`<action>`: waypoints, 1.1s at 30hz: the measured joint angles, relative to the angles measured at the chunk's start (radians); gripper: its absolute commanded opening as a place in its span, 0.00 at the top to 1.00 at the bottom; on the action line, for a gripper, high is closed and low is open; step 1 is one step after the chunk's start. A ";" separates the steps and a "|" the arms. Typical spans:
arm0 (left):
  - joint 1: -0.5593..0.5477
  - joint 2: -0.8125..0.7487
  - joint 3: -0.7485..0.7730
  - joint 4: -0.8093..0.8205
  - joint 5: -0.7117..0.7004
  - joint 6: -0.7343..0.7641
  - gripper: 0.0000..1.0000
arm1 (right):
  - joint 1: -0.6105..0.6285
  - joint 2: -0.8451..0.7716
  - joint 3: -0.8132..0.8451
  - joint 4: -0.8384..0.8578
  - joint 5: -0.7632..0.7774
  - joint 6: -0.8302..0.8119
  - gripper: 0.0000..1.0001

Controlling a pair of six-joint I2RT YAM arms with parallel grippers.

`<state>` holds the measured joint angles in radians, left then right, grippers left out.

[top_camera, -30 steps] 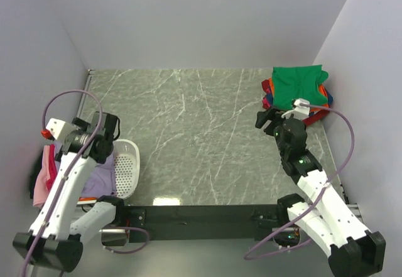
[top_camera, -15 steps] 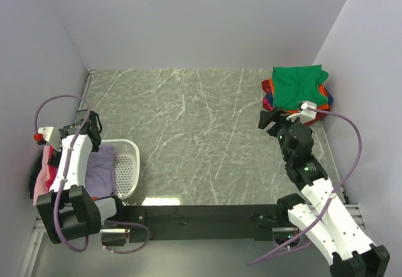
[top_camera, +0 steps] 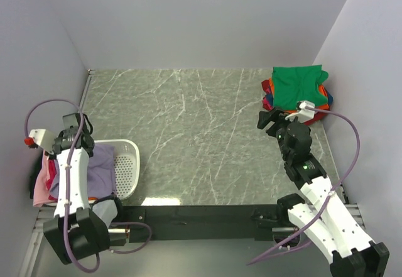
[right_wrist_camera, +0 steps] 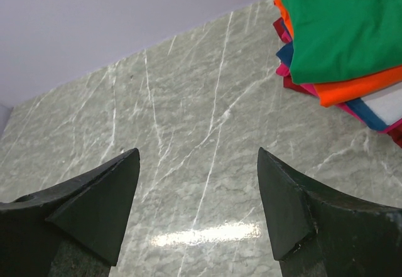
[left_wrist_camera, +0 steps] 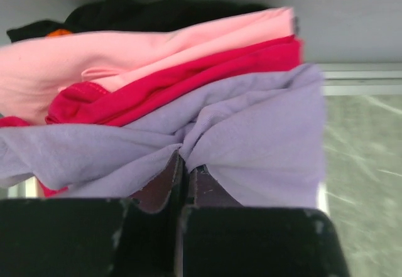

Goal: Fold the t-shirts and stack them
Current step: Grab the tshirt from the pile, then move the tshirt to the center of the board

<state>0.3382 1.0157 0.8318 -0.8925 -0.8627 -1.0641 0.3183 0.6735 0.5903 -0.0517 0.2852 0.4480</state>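
Looking down from the top view, you see a white perforated plastic basket (top_camera: 125,164) at the near left edge of a grey-green marble table (top_camera: 188,132). Your left arm (top_camera: 70,167) reaches over the basket's left side. A lavender-purple cloth t-shirt (top_camera: 102,167) lies bunched inside the basket, and a pale pink cloth t-shirt (top_camera: 41,186) hangs just left of it. Well apart from the basket, at the table's far right corner, sits a stack of folded t-shirts (top_camera: 317,104) with a folded green cloth t-shirt (top_camera: 298,85) on top. Your right gripper (top_camera: 266,124) hovers just on the basket side of that stack.

From the left wrist view, your left gripper (left_wrist_camera: 183,162) has its jaws clenched together, pinching a gathered fold of the lavender-purple t-shirt. A magenta-red cloth t-shirt (left_wrist_camera: 188,76) lies above the lavender one, the pink t-shirt above that, and a dark black cloth (left_wrist_camera: 125,10) behind them all.

From the right wrist view, your right gripper's jaws stand spread wide and released, grasping nothing, with bare marble between the two dark fingers (right_wrist_camera: 94,195). At the upper right, the green t-shirt rests on a folded orange cloth t-shirt (right_wrist_camera: 352,88), with a blue cloth layer (right_wrist_camera: 370,115) beneath.
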 measured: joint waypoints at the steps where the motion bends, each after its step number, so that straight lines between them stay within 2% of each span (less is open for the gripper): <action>1: 0.000 -0.014 0.012 0.000 0.007 0.008 0.99 | 0.000 0.006 0.000 0.000 -0.004 0.002 0.19; 4: -0.026 -0.076 0.067 0.002 0.037 0.052 0.99 | 0.000 0.031 0.000 0.000 -0.013 0.005 0.19; 8: -0.169 -0.178 0.180 0.047 0.047 0.139 0.99 | 0.000 0.048 0.002 0.000 -0.018 0.008 0.19; 12: -0.298 -0.177 0.360 0.108 0.120 0.237 1.00 | 0.000 0.066 0.025 -0.001 -0.026 0.008 0.20; 19: -0.435 0.017 0.633 0.319 0.486 0.396 1.00 | 0.000 0.079 0.047 0.002 -0.042 0.008 0.20; 23: -0.608 0.213 0.814 0.399 0.658 0.469 0.99 | 0.000 0.079 0.054 -0.010 -0.034 0.008 0.20; 25: -0.690 0.280 0.858 0.442 0.715 0.489 0.99 | 0.000 0.079 0.063 -0.019 -0.025 0.008 0.19; 27: -0.762 0.314 0.853 0.475 0.753 0.500 0.94 | 0.000 0.076 0.071 -0.028 -0.013 0.008 0.20; 28: -0.790 0.318 0.832 0.489 0.769 0.500 0.83 | 0.000 0.072 0.074 -0.033 -0.007 0.007 0.20; 30: -0.827 0.313 0.772 0.509 0.787 0.495 0.72 | 0.000 0.067 0.080 -0.043 0.005 0.006 0.19; 31: -0.838 0.307 0.734 0.521 0.788 0.486 0.62 | 0.000 0.064 0.083 -0.048 0.011 0.003 0.19; 32: -0.846 0.299 0.686 0.524 0.785 0.474 0.58 | 0.000 0.062 0.085 -0.051 0.018 0.002 0.19; 33: -0.850 0.291 0.637 0.532 0.777 0.460 0.50 | 0.000 0.062 0.089 -0.056 0.023 0.000 0.19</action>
<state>-0.5121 1.3071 1.4689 -0.3607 -0.0853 -0.6037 0.3183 0.7353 0.6792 -0.1081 0.3084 0.4477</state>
